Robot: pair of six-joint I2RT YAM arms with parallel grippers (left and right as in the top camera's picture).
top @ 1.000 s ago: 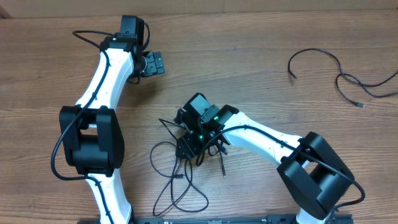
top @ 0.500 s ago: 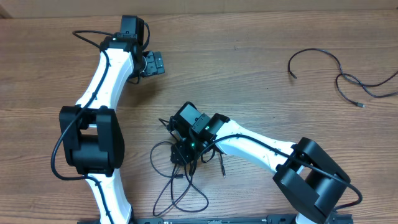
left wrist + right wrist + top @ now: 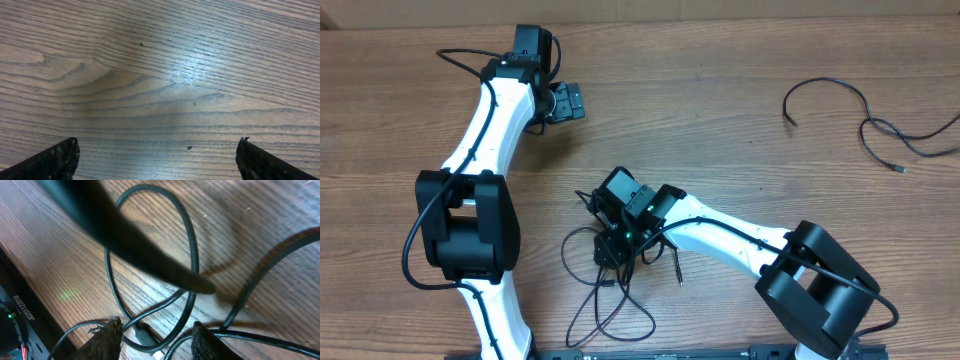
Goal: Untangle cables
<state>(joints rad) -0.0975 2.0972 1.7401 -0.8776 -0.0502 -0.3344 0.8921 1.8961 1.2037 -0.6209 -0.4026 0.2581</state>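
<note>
Snag risk at the desk's (image 3: 720,80) front edge
My right claw (image 3: 157,339), half closed around strands of the knotted cables (image 3: 192,240) (gripped or not, I can't tell), could tighten them by lifting several. My left claw (image 3: 156,147) gapes empty. One knot; seemingly two loose cables (image 3: 840,84) near the back right corner.

- In the right wrist view, a short line of small white characters is showing on the black part (image 3: 21,311) at the lower left edge
- That line is running slanted and turned upside down; the characters are looking like digits, with perhaps a letter or two among them, but they are staying too small and too blurred to read with any certainty
- In the overhead view, nothing legible is showing on the white arms (image 3: 500,110) or on the wooden surface (image 3: 720,110)
- In the left wrist view, only bare wood grain is showing, carrying no writing
</note>
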